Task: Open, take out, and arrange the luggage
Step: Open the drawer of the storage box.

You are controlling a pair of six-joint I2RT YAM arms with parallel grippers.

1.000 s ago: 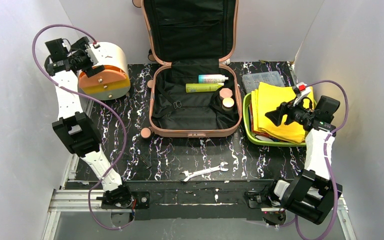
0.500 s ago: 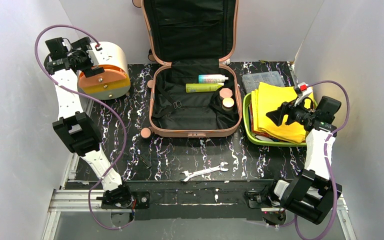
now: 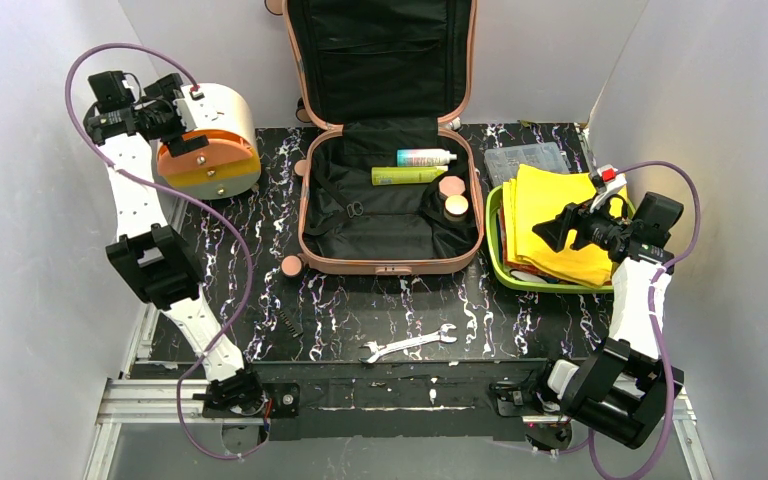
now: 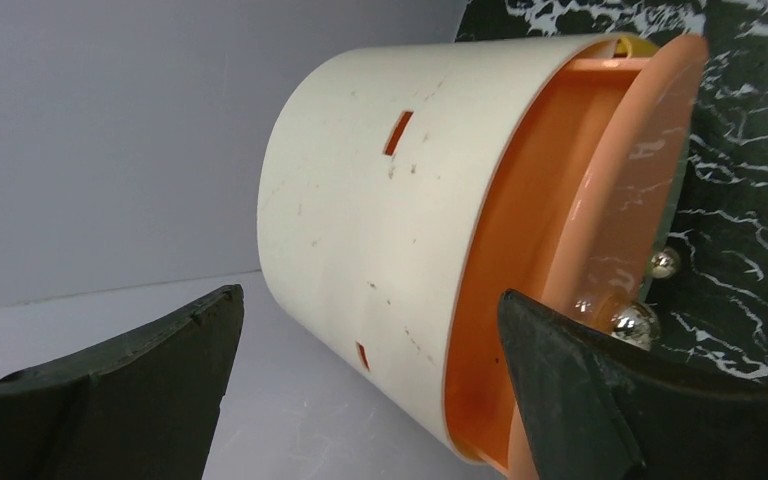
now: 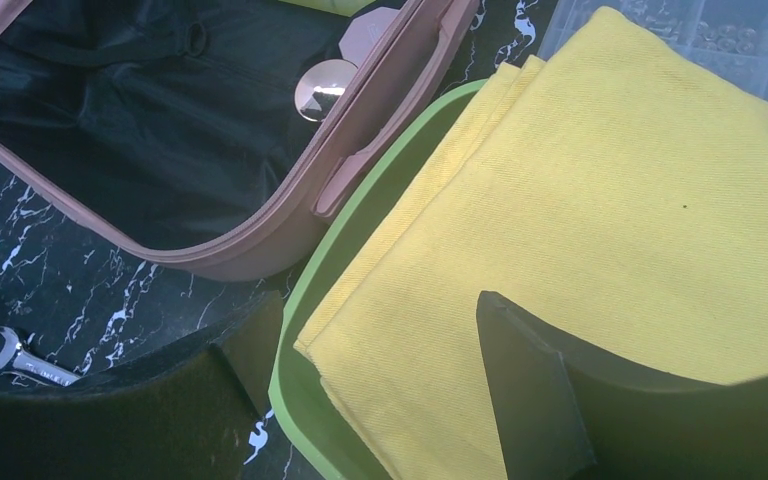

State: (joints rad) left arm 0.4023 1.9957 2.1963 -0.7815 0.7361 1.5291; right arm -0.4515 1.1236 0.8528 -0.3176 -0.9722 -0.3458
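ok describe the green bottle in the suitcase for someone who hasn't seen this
Find the open salmon-pink suitcase at the back of the table. In its lower half, two bottles lie on their sides near the hinge. The lime-green bottle is the nearer one, with printed markings on its side and a pale cap, while the spray can behind it is white, teal and pink.

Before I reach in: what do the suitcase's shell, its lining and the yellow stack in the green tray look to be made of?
Suitcase shell: probably hard moulded plastic with a smooth satin salmon-pink finish; it keeps rigid rounded corners.
Lining: black woven fabric, matte, with soft wrinkles and folds.
Yellow stack: cloth, possibly cotton; a fine diagonal weave shows, and the edges are folded in layers.
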